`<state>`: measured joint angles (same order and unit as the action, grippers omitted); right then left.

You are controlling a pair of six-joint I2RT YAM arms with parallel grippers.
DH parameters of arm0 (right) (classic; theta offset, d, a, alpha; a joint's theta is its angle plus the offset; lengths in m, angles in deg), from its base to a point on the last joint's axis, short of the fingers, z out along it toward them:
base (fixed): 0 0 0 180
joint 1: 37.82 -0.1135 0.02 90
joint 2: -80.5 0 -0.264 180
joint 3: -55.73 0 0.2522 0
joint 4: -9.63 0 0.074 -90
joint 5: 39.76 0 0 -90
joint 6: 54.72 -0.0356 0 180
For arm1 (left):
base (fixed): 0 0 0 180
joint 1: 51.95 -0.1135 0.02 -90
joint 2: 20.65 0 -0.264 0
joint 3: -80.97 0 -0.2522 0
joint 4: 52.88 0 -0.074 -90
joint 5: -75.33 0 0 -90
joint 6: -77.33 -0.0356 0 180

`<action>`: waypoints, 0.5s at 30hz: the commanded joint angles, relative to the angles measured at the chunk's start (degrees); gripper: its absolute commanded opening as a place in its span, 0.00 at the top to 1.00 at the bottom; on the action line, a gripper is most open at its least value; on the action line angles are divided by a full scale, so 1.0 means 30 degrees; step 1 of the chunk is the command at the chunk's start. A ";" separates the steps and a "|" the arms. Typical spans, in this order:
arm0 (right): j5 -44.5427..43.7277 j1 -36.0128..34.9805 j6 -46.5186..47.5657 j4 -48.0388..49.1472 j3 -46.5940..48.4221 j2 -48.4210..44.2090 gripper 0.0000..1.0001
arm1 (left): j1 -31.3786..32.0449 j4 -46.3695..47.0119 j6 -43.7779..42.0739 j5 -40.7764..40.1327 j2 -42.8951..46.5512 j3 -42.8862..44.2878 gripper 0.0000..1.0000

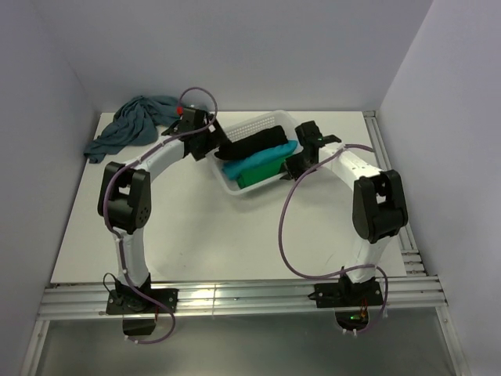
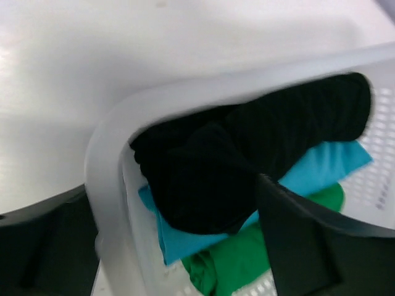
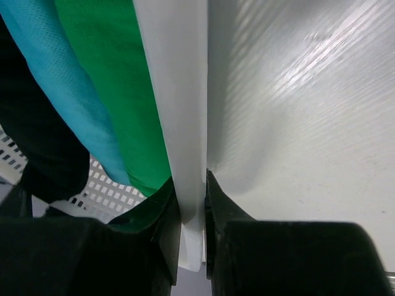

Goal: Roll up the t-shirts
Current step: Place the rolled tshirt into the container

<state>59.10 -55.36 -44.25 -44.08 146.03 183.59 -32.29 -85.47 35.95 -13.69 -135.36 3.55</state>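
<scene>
A white mesh basket (image 1: 252,124) at the back middle holds three rolled t-shirts: black (image 1: 254,145), turquoise (image 1: 258,164) and green (image 1: 272,175). A dusty-blue t-shirt (image 1: 129,125) lies crumpled on the table at the back left. My left gripper (image 1: 210,142) is open at the basket's left end. In the left wrist view the left gripper (image 2: 173,191) straddles the basket rim (image 2: 108,154), one finger outside, the other over the black roll (image 2: 247,148). My right gripper (image 3: 192,185) is shut on the basket's right rim (image 3: 179,92), beside the green roll (image 3: 117,92).
Grey walls close in the table on the left, back and right. An aluminium rail (image 1: 391,180) runs along the right edge and another (image 1: 250,298) along the front, where both arm bases are bolted. Purple cables loop from both arms.
</scene>
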 commanded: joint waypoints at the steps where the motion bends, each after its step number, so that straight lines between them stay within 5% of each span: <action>1: -0.1108 0.2088 -0.0795 -0.0251 -0.0521 -0.0554 1.00 | 0.0507 0.2700 -0.0472 0.2017 0.1000 0.1945 0.01; 6: -0.1401 0.4700 -0.0299 -0.0279 0.0649 0.0118 1.00 | 0.0302 0.2000 -0.1382 0.4184 0.2084 0.3412 0.00; 15: -0.1754 0.9123 0.2245 0.0895 0.4158 0.2575 1.00 | -0.0782 0.2409 -0.0973 0.5037 0.5951 -0.1125 0.00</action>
<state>58.36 -31.05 -41.45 -43.40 151.80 188.02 -33.90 -79.33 33.59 -0.73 -121.05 3.39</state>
